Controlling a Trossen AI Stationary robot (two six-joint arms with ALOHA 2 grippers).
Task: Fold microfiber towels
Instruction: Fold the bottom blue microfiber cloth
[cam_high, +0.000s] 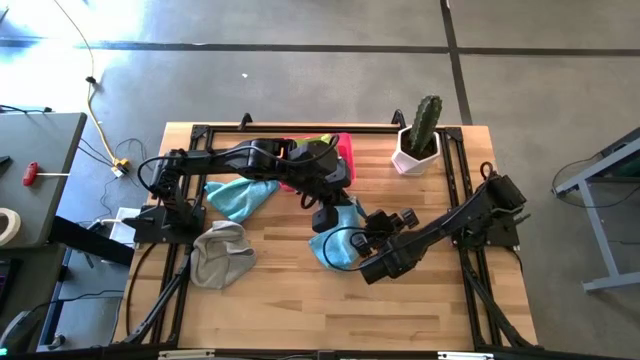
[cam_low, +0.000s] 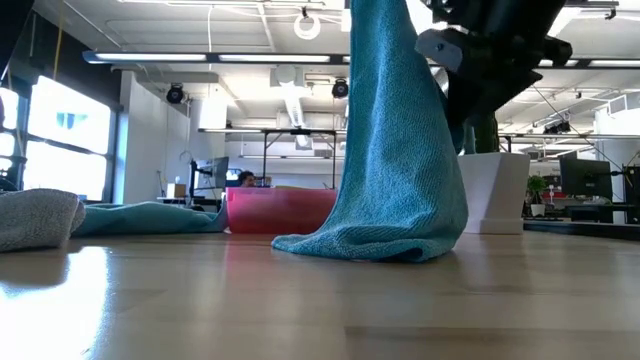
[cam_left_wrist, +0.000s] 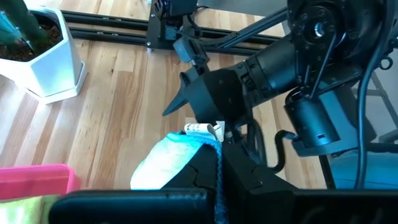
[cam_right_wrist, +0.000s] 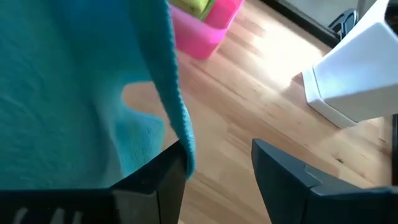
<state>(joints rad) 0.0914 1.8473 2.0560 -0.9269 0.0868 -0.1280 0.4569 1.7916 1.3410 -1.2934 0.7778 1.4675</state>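
Near the worktop's left edge you see a grey towel and a teal towel. At centre, your left end effector is clamped on a hanging teal towel; your right end effector stands part open beside it.

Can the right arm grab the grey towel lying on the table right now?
Probably not easily: the grey towel lies across the table beside the left arm's base, and the hanging teal towel sits between it and the right pincer.
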